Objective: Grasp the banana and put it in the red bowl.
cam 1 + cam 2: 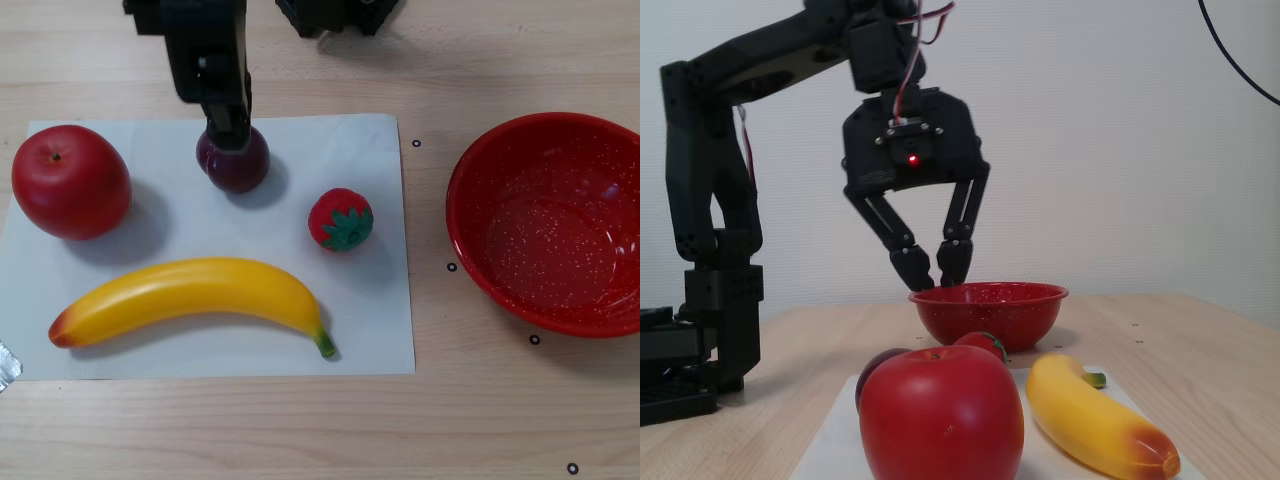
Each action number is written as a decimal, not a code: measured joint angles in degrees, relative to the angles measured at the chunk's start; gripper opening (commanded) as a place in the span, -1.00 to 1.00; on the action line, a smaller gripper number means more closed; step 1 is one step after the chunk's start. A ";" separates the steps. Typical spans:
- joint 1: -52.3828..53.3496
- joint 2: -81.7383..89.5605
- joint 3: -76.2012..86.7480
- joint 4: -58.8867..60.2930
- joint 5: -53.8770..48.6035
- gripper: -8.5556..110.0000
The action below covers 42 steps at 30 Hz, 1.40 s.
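Wooden worktop (300,430) carries the red bowl (548,225) off the white paper sheet (200,350), clear for dropping. On the sheet lie the banana (190,297), ungrasped, an apple (70,181), a plum (233,160), a strawberry (340,219). Above the plum the hand (932,270) hangs empty, fingers slightly apart.

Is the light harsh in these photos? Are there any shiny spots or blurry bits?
In the other view the light is soft: faint shadows beside the apple and under the banana, and white glare inside the red bowl. In the fixed view the claw looks dark against the pale wall, and the nearby apple looks slightly soft.
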 measured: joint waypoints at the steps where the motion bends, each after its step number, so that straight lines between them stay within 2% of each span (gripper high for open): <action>1: 0.00 -1.93 -2.37 0.70 0.00 -0.75; 7: -0.09 -11.16 -13.27 2.99 -0.88 -0.60; 20: -0.53 -27.25 -28.12 1.32 -2.72 0.10; 28: -1.41 -35.42 -34.54 -3.52 -2.90 0.14; 42: -0.70 -46.85 -45.62 -4.31 -2.81 0.14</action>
